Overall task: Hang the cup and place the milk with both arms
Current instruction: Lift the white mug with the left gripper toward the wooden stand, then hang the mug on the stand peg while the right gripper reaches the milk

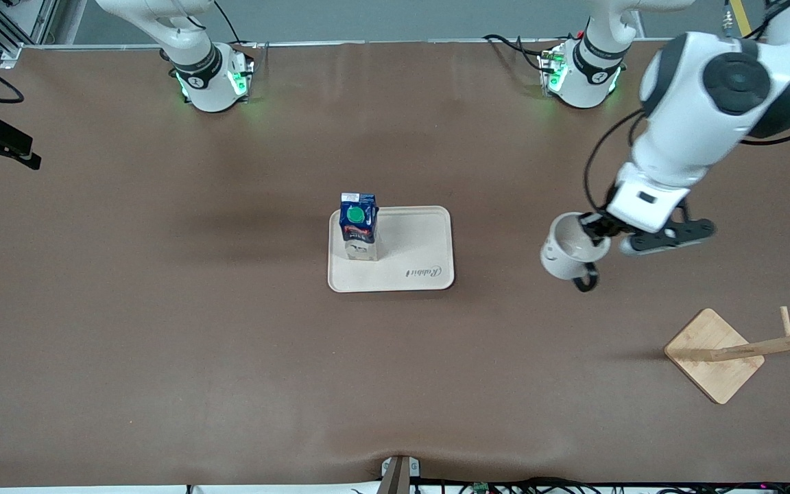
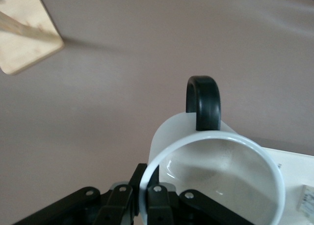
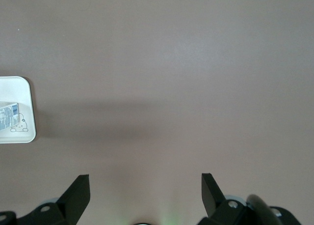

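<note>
Cup held in the air by the left gripper; milk standing on the tray.

Left gripper's jaws are clamped on the cup's rim, one finger inside the wall and one outside, as the left wrist view shows; cup hangs tilted with its mouth open toward the jaws and its black handle on the side away from them; it is over bare table between the tray and the wooden rack, touching neither; rack stands on its square base toward the left arm's end of the table; milk is upright, green cap on top, well apart from both sets of jaws; right gripper waits over bare table with its jaws spread wide and nothing between them; tray corner lies ahead of them.
</note>
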